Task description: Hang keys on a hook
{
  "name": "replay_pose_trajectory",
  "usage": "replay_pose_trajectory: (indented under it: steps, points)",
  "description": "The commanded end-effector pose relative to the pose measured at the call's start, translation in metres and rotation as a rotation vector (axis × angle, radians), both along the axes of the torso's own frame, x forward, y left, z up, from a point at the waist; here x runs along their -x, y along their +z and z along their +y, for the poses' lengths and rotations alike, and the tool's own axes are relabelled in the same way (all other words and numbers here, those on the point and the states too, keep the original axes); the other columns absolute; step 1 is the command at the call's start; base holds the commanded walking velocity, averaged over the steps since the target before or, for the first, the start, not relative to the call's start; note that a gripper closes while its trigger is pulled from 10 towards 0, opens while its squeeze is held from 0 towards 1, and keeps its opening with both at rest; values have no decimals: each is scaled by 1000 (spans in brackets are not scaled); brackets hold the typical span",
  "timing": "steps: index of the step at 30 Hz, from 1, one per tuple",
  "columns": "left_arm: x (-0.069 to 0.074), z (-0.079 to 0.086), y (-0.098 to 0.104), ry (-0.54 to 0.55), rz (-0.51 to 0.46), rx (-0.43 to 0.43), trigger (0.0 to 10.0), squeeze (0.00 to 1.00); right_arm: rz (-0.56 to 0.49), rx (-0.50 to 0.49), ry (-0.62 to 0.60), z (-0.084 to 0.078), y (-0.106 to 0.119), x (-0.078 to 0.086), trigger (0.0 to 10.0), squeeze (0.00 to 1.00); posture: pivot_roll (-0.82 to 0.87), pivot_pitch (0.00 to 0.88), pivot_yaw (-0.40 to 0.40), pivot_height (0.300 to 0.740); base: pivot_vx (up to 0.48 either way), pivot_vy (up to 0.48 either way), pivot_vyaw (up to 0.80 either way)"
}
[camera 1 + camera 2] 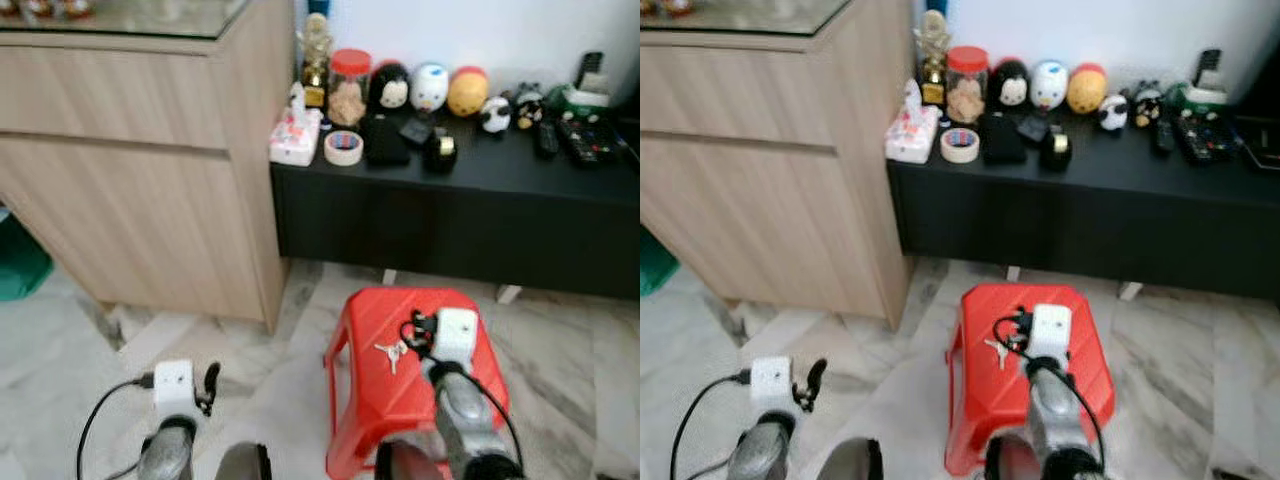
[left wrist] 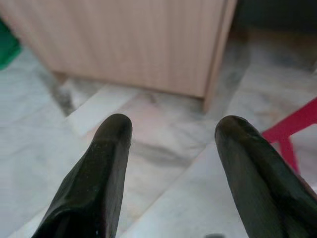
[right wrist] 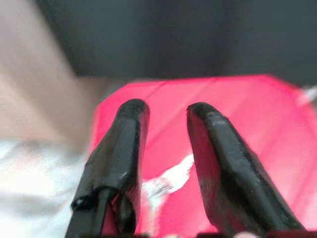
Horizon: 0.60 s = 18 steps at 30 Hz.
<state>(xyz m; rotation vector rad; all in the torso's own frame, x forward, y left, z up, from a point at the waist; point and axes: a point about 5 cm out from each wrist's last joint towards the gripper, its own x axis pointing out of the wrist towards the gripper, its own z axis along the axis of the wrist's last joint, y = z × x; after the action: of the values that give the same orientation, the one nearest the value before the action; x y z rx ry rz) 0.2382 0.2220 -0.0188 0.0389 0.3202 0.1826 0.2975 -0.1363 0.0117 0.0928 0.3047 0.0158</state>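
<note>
A small bunch of silver keys [image 1: 390, 350] lies on the top of a red plastic stool [image 1: 375, 400] in front of me. My right arm reaches over the stool, its white wrist camera [image 1: 457, 335] just right of the keys. In the right wrist view the right gripper [image 3: 167, 111] is open, its black fingers [image 3: 124, 144] pointing forward over the stool with the blurred keys [image 3: 166, 183] between them. My left gripper [image 2: 171, 134] hangs open over the marble floor, to the left of the stool, holding nothing.
A tall wooden cabinet [image 1: 150, 150] stands at the left. A low black bench [image 1: 450, 210] behind the stool carries figurines [image 1: 430, 88], a tape roll [image 1: 343, 147], a tissue box [image 1: 295, 135] and remotes [image 1: 585, 135]. Marble floor [image 1: 60, 350] lies open at the left.
</note>
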Motion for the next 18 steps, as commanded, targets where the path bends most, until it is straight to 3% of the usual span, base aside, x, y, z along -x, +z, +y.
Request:
replay_pose_trajectory:
  steps: [1,3,4,5,10,17,18]
  points:
    - [3,-1,-4,8,22,12,10000,0,74,-13,-3,-5,-8,2,10000,0,49,93,-12,621,0,0,0]
    - [3,-1,-4,8,23,12,10000,0,102,-16,3,-4,-10,3,10000,0,49,93,-12,621,0,0,0]
    - [4,-1,-5,9,24,12,10000,0,170,-18,12,-3,-15,4,10000,35,49,98,-12,621,0,0,0]
    - [5,-2,-5,9,25,13,10000,0,173,-69,-1,-2,-14,3,10000,1000,49,99,-13,621,0,0,0]
    - [8,-2,-7,8,28,12,10000,0,270,-91,-38,-1,-16,-1,10000,1000,52,114,-13,621,0,0,0]
    - [7,-6,-3,2,-11,18,10000,0,256,-93,-3,5,-9,-9,10000,1000,68,133,-26,621,0,0,0]
    - [5,-7,0,0,-33,19,10000,0,254,-91,3,6,-7,-11,10000,314,68,142,-29,621,0,0,0]
